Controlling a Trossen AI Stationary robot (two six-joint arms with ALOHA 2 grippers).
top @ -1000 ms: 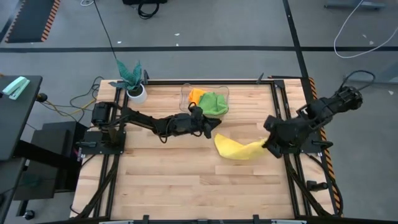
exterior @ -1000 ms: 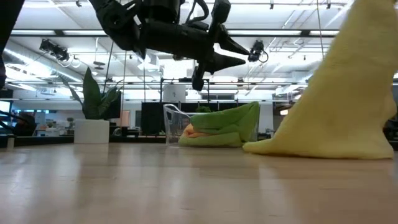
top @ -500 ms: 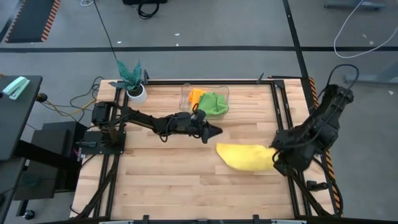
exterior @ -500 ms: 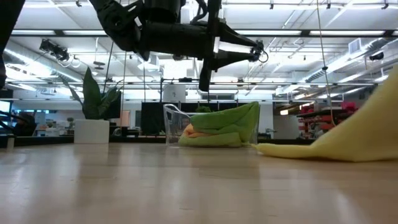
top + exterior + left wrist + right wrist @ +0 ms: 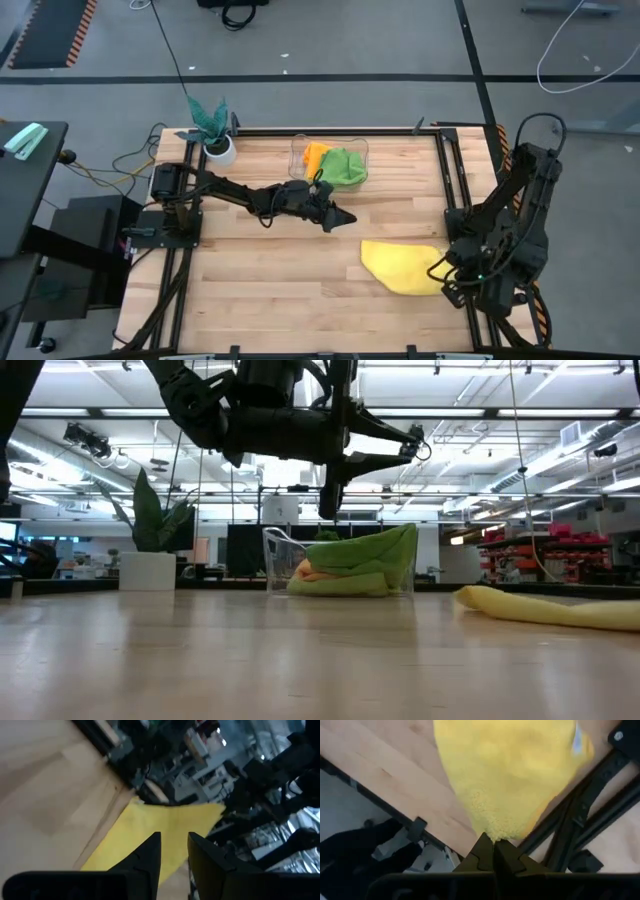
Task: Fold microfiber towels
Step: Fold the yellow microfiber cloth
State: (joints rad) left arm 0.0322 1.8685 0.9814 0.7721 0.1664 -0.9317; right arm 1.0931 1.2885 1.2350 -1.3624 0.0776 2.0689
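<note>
Right end effector [image 5: 447, 268] clamps the yellow towel's [image 5: 402, 267] corner; towel spreads toward nine o'clock. Left end effector [image 5: 345, 217] slightly apart, empty.

Yellow towel [image 5: 505, 775] is nubbly, matt microfiber cloth; table [image 5: 270, 280] is pale, smooth-planked wood; bin [image 5: 278, 555] is clear glossy plastic.
</note>
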